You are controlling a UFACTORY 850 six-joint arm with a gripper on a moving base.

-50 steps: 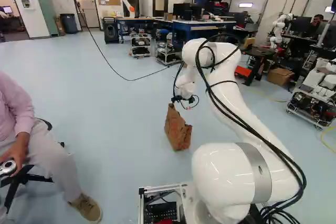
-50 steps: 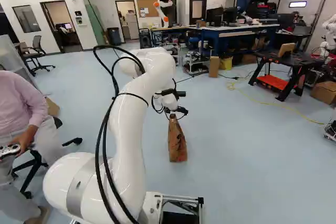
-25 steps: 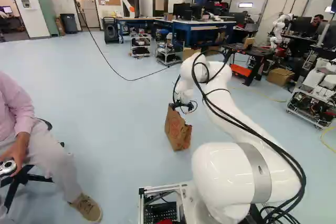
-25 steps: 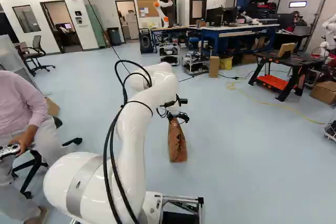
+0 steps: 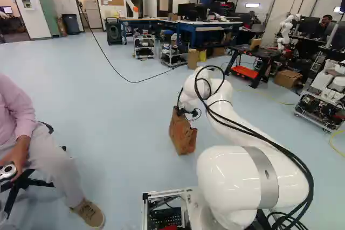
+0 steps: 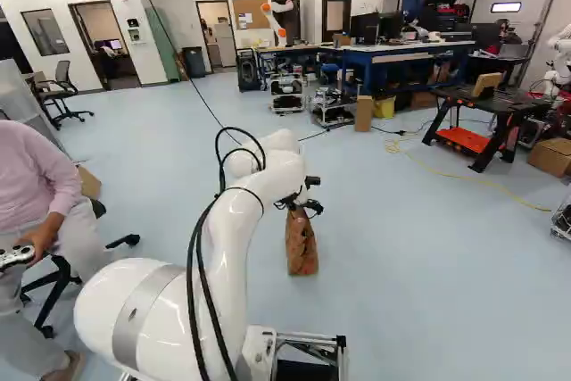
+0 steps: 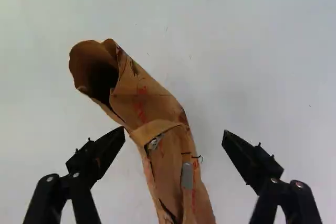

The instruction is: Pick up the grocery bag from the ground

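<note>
Right base view: my gripper (image 6: 302, 208) covering top of bag (image 6: 301, 252); wrist view cutting bag off between my fingers (image 7: 107, 148).

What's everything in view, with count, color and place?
Grocery bag: one, brown, upright on floor
Floor: one, pale blue, under everything
Workbenches: at least two, blue, far back
Table: one, black, right in right base view
Boxes: several, brown, beyond bag
Bin: one, dark, by far doorway
Another robot: at least one, white, background
Arm: one, white, reaching to bag
Jaws: one pair, black, open astride bag
</note>
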